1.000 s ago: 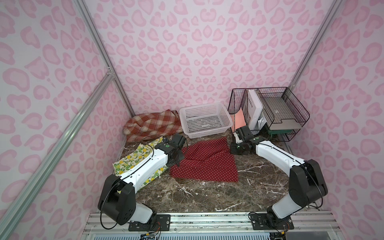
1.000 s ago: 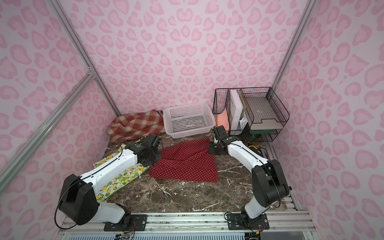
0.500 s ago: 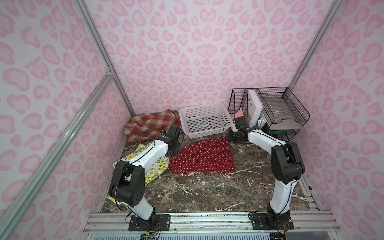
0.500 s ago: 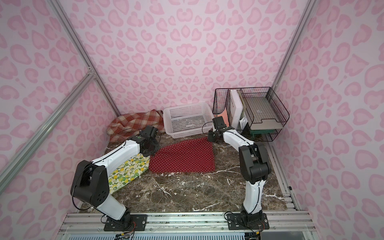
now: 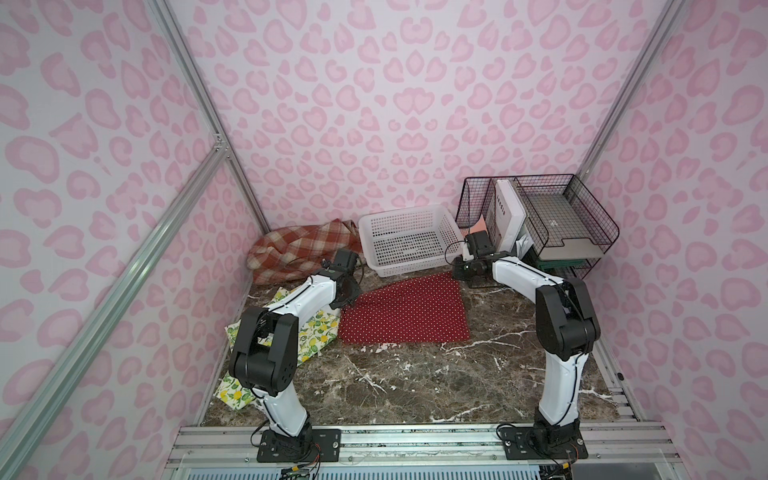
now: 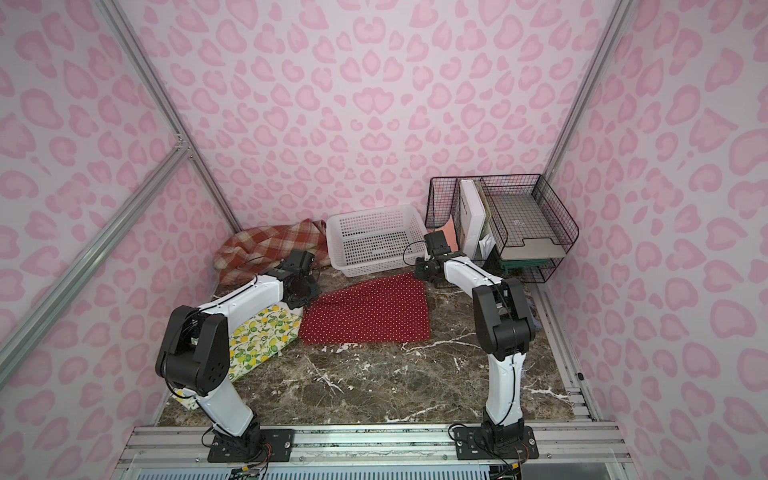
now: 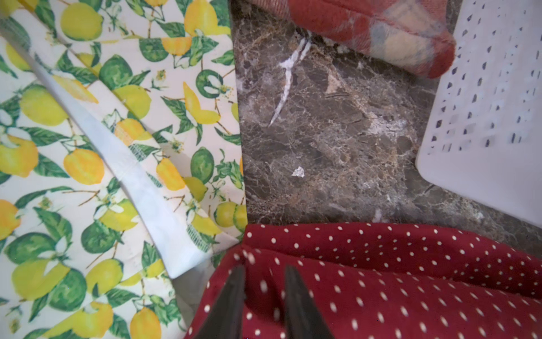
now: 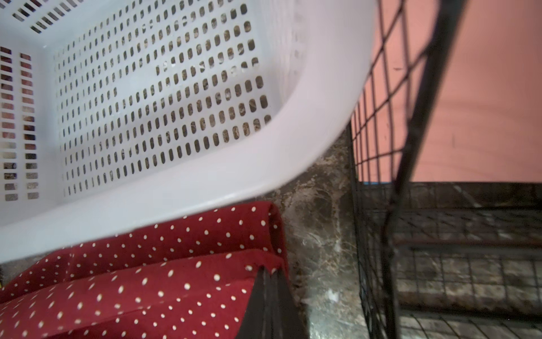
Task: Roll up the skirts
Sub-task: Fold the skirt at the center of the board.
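Observation:
The red polka-dot skirt (image 5: 403, 311) (image 6: 365, 311) lies spread flat on the marble top, in front of the white basket. My left gripper (image 7: 264, 268) (image 5: 347, 296) is at its far left corner, jaws open, with red cloth (image 7: 381, 287) under and between the fingers. My right gripper (image 8: 269, 271) (image 5: 459, 275) is shut on the skirt's far right corner (image 8: 132, 287). The lemon-print skirt (image 5: 316, 332) (image 7: 88, 146) lies flat on the left, partly under my left arm. The plaid skirt (image 5: 299, 249) (image 7: 381, 29) is bunched in the back left corner.
The white perforated basket (image 5: 415, 272) (image 8: 205, 190) stands against the back wall, just beyond the red skirt's far edge. A black wire rack (image 5: 561, 216) (image 8: 381, 146) with a white box and trays fills the back right corner, close to my right gripper. Pink patterned walls close in three sides.
Both grippers pulled the crumpled red skirt back toward the basket, and it now lies flat. My left gripper's jaws have opened; the right stays shut on its corner.

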You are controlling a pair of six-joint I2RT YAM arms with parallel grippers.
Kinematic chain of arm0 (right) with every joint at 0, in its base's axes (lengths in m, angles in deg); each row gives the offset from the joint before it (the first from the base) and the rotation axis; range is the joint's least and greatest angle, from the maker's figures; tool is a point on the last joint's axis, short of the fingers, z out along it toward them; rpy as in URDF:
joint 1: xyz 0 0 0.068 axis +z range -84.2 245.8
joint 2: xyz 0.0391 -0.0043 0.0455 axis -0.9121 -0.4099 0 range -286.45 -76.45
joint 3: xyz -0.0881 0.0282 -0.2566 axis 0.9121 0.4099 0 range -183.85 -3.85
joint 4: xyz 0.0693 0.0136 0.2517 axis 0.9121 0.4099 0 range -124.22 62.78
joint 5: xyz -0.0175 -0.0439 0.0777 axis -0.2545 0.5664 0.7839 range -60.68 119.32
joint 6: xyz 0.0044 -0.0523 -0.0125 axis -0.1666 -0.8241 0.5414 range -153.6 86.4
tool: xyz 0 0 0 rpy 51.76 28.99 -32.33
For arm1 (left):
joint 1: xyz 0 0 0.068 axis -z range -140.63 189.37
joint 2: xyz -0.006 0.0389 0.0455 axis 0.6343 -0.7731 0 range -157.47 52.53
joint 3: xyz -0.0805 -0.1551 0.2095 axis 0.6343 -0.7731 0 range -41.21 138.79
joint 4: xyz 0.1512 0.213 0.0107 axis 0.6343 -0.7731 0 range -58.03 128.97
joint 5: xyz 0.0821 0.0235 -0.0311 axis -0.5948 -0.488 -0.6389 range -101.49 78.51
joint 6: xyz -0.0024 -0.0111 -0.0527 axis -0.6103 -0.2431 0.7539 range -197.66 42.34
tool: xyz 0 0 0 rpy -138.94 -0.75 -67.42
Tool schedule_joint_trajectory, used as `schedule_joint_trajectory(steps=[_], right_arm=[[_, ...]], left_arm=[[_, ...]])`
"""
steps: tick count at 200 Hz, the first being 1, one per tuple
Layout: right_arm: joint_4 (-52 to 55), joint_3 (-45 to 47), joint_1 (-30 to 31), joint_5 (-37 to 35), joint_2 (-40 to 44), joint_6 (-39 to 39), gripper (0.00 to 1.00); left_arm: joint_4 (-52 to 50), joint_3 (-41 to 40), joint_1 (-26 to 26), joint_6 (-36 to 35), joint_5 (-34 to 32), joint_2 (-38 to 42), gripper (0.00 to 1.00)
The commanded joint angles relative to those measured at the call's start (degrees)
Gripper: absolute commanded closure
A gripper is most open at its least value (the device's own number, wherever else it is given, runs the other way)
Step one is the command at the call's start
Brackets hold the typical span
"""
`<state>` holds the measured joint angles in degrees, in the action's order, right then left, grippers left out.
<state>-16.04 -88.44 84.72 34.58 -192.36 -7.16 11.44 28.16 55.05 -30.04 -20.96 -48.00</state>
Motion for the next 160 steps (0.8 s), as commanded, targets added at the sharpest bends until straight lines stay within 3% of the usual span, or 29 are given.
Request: schedule_joint_trajectory(steps=[1,15,41,57,79,114,143,160], right_arm=[[-3.05,0.37,0.12,-0.47,0.44,0.59,0.82],[-3.54,1.01,0.48,-0.42,1.57,0.45,0.64],[-2.75,3.35,1.60,-3.13,5.93,-0.07,0.57],[-0.85,6.07,2.83,-4.78,10.29,0.28,0.55],[1.74,17.65,5.32,-7.49,17.90,1.45,0.51],[2.86,34.42,6.01,-3.80,32.35,4.53,0.48],[2.08,39.55,7.27,5.90,38.72,5.85,0.46],[1.75,41.39,7.36,6.22,39.22,6.63,0.45]], left_arm=[[1.92,0.74,-0.05,-1.10,0.21,-0.15,0.51],[1.10,0.85,-0.14,-1.23,-0.57,0.72,0.25],[-1.23,0.55,-0.08,-1.13,-1.41,4.18,0.08],[-3.83,-0.37,-0.07,-0.85,-2.43,7.68,0.07],[-8.11,-3.46,-0.10,-1.18,-1.82,13.76,0.08],[-10.42,-15.56,-0.04,0.87,2.26,25.57,0.10],[-10.74,-22.63,0.50,2.75,4.09,32.33,0.11],[-12.25,-23.55,0.58,2.82,3.84,34.41,0.11]])
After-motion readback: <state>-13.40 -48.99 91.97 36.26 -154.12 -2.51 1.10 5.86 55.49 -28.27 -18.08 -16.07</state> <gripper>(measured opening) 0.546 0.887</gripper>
